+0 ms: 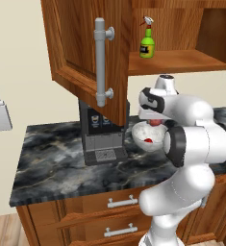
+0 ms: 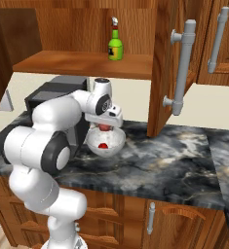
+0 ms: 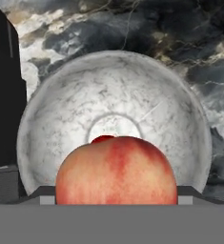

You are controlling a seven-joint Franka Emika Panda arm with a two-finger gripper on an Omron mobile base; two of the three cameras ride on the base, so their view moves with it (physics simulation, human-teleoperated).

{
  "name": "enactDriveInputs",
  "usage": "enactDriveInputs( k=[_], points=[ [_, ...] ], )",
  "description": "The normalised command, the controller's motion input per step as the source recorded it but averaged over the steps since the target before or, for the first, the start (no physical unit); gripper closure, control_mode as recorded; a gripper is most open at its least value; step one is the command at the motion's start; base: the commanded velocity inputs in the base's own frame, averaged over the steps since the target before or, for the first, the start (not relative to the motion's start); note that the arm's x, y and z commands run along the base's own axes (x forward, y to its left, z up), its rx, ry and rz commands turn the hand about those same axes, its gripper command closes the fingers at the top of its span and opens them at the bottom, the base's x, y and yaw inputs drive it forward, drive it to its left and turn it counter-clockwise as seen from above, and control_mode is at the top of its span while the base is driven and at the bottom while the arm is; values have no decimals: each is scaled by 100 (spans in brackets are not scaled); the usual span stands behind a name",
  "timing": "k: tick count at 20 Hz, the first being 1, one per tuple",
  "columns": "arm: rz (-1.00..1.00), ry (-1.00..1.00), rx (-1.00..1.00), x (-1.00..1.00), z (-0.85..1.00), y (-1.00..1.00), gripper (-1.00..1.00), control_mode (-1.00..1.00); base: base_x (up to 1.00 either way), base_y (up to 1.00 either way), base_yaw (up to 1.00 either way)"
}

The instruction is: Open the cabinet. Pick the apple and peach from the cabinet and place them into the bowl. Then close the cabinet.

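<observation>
Claw (image 3: 114, 200): poised directly above the bowl, clamped on the peach (image 3: 116, 170), which sits between its tips.
Bowl (image 3: 114, 109): white, speckled, on the dark marble worktop (image 1: 56, 158) just beside the black coffee machine (image 1: 102, 139); a small red fruit, apparently the apple (image 2: 103, 145), lies at its bottom.
Cabinet (image 1: 81, 53): reddish-brown, both doors swung open, grey bar handles (image 1: 101, 62).
Shelf (image 2: 82, 63): carries one green bottle (image 2: 115, 46), upright.
</observation>
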Motion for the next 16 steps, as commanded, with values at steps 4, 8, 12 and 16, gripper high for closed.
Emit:
enactDriveInputs(
  k=[4,8,12,16],
  points=[
    [0,0,0,26,-18,-18,100,-100,0,0,0],
    [0,0,-2,40,-19,-9,100,-100,0,0,0],
    [0,0,-2,43,-22,-4,100,-100,0,0,0],
    [0,0,-1,39,-17,-4,100,-100,0,0,0]
  ],
)
